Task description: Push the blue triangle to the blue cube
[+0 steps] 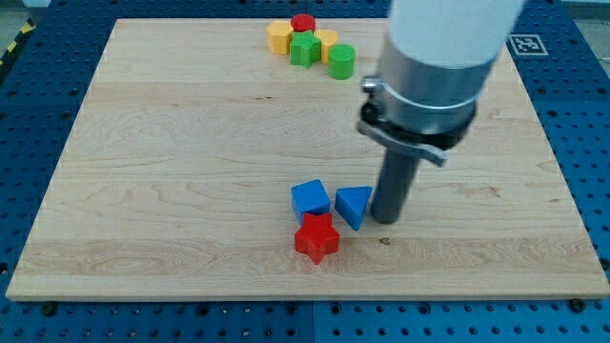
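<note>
The blue triangle (353, 206) lies on the wooden board, just right of the blue cube (311, 198), with a narrow gap between them. My tip (386, 220) is on the board right against the triangle's right side. A red star-shaped block (316, 238) sits just below the cube and the triangle, touching or nearly touching both.
At the view's top a cluster stands together: a yellow block (279, 37), a red cylinder (303, 23), a green block (305, 49), another yellow block (327, 42) and a green cylinder (342, 60). The arm's large body (434, 67) covers the upper right of the board.
</note>
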You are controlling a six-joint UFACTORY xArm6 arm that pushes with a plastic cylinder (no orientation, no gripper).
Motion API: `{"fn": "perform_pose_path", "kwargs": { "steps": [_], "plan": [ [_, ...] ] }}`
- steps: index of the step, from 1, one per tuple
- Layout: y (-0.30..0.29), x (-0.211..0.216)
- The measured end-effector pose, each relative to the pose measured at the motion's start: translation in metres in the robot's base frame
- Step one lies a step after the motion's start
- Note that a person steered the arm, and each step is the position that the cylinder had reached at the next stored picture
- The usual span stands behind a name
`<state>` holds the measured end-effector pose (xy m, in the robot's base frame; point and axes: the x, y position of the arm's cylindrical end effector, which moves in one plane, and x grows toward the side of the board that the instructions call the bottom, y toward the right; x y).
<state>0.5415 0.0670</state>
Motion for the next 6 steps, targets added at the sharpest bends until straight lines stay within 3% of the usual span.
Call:
{"fn": "perform_pose_path", "kwargs": {
  "steps": [6],
  "plan": [
    [-0.033, -0.004]
  ]
}}
